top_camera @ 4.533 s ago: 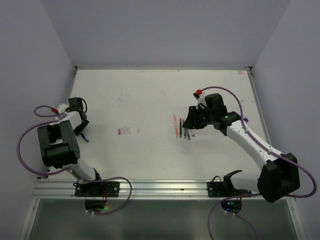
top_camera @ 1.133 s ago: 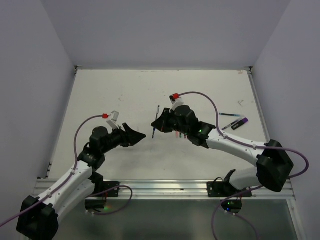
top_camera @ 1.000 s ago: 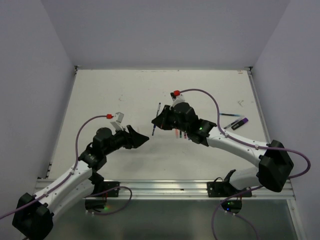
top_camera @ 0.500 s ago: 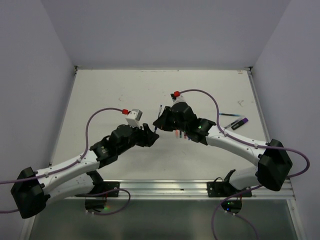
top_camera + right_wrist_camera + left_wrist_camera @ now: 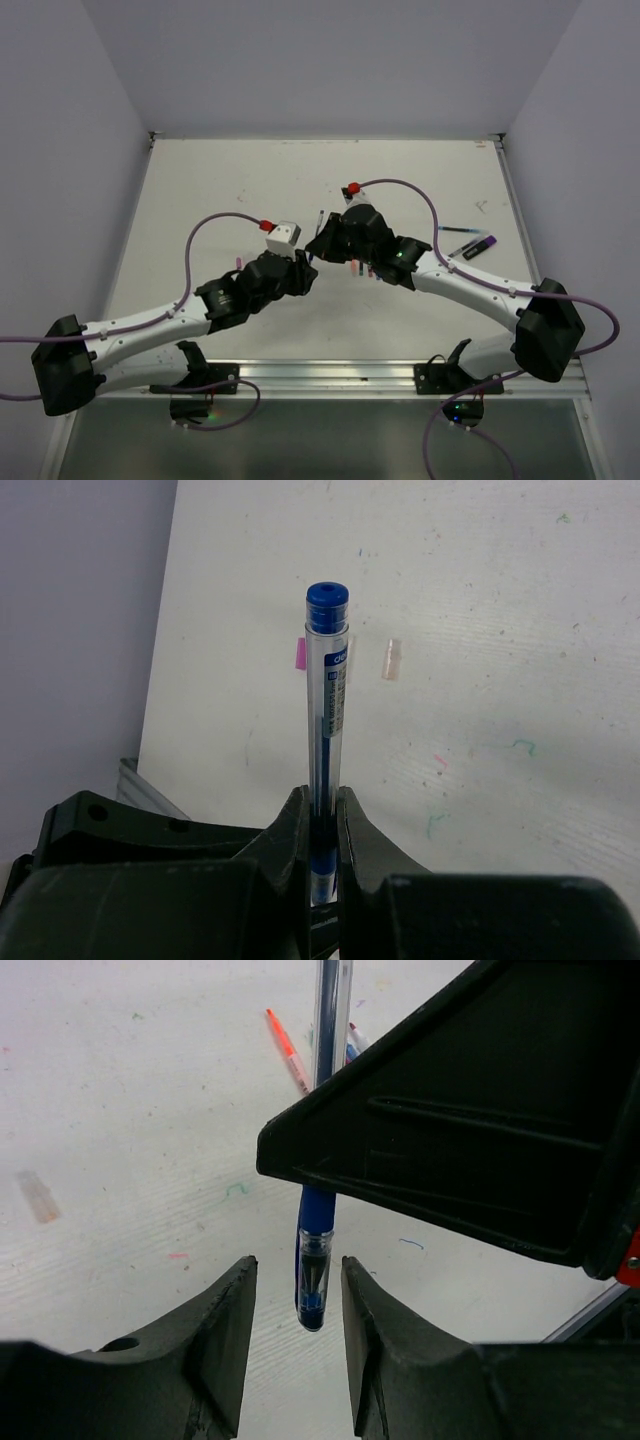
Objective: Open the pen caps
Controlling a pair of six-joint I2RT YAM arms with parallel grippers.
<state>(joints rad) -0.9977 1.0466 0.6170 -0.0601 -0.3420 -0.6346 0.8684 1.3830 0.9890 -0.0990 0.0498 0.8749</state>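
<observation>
Right pincer point(image 5: 320, 815) clamped on blue pen point(image 5: 327, 690), long axis aimed at left pincer point(image 5: 296, 1270), pen cap point(image 5: 311, 1285) between its spread fingers

pen point(image 5: 327, 700) in right hand point(image 5: 322, 815), cap point(image 5: 312, 1285) between fingers point(image 5: 222, 1330) of left hand point(image 5: 295, 1270)

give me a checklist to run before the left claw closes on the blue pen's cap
1. Hold: the right claw is shut on the blue pen: ok.
2. Opening: the left claw is open: ok.
3. Access: the pen cap sticks out past the right claw and sits between the left claw's fingers: ok.
4. Centring: the cap sits nearer one finger than the other: not ok.
5. Depth: whether the fingers reach far enough along the cap: cannot tell.
</observation>
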